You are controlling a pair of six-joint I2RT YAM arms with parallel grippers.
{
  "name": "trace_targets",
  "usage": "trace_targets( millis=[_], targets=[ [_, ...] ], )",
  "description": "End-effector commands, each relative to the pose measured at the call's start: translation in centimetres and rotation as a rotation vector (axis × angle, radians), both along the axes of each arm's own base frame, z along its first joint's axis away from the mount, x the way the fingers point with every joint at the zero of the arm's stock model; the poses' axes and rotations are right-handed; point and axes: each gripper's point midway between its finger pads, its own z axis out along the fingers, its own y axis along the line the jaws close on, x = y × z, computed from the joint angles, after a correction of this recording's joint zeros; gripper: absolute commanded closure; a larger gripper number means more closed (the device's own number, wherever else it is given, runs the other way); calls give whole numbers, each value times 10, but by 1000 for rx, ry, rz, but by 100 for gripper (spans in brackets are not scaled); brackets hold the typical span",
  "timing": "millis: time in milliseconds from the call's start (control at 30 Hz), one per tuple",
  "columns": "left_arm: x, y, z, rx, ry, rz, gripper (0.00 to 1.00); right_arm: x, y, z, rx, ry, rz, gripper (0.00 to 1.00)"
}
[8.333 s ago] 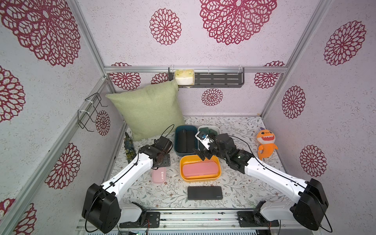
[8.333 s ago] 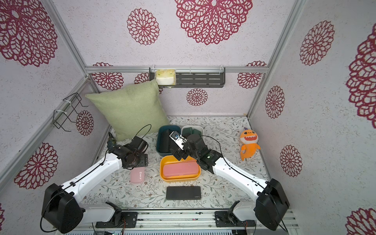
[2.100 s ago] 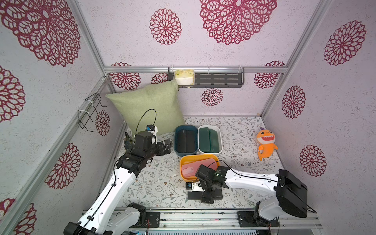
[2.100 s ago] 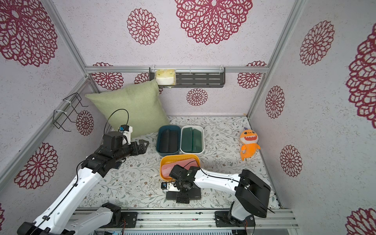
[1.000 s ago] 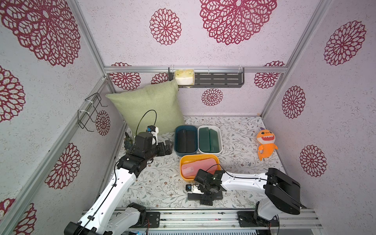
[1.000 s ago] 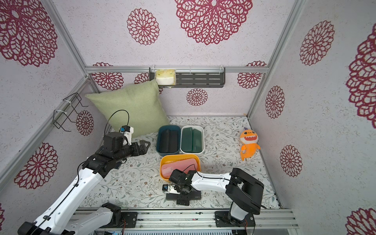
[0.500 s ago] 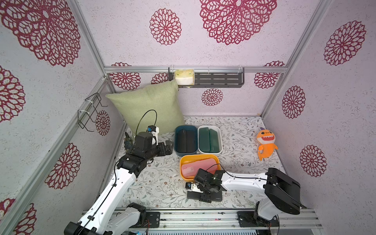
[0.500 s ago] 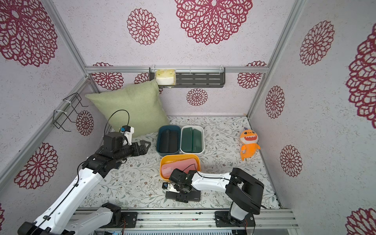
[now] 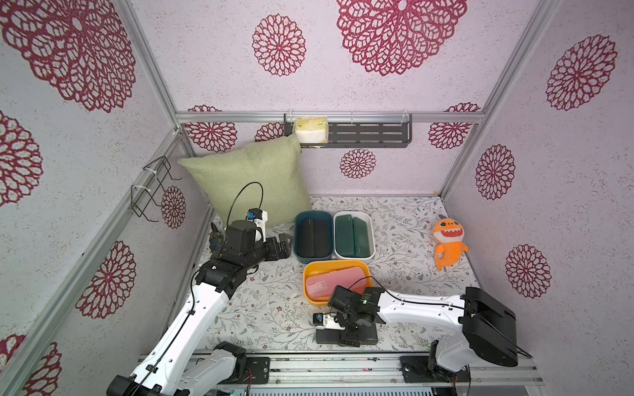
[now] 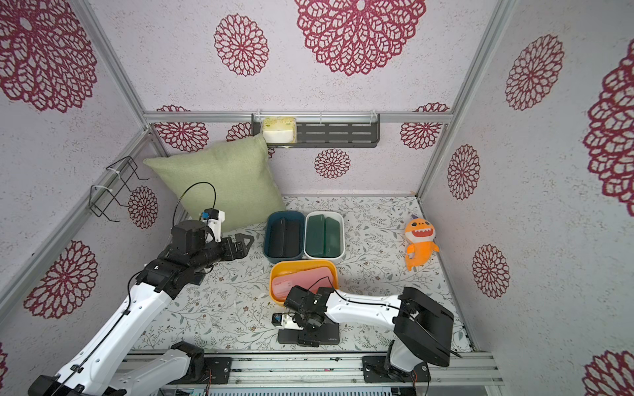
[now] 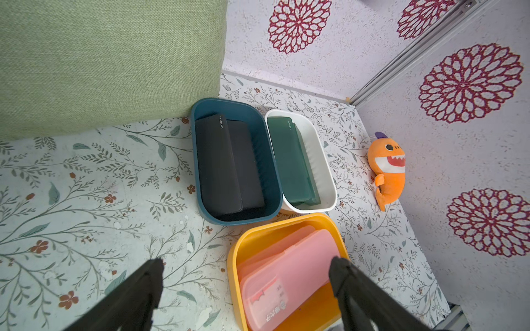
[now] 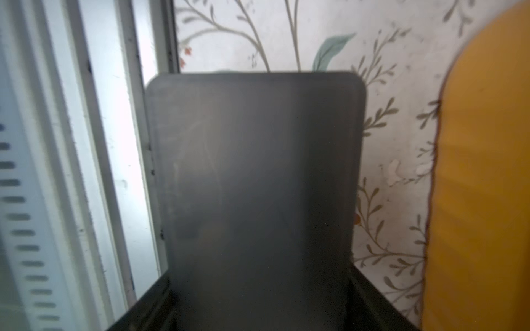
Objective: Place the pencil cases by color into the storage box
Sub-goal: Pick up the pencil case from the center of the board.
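Right gripper (image 12: pixel 259 272) newly tight on black case (image 12: pixel 255 172); left gripper (image 11: pixel 245 265) wide

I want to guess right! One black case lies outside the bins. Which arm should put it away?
Right. The right tool is clamped on the black case at the front of the table; the left tool hangs open and empty by the blue bin.
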Motion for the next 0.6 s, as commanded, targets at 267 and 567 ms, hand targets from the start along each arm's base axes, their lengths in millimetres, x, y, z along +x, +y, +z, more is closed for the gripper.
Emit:
trace_targets(
  millis=[267,567],
  targets=[
    [-4,8,23,-12,-67,27,3,23,42,98,283,-135,-40,48],
    [-5,33,28,58,-86,145,3,101,64,142,485,-264,-328,51]
  ],
)
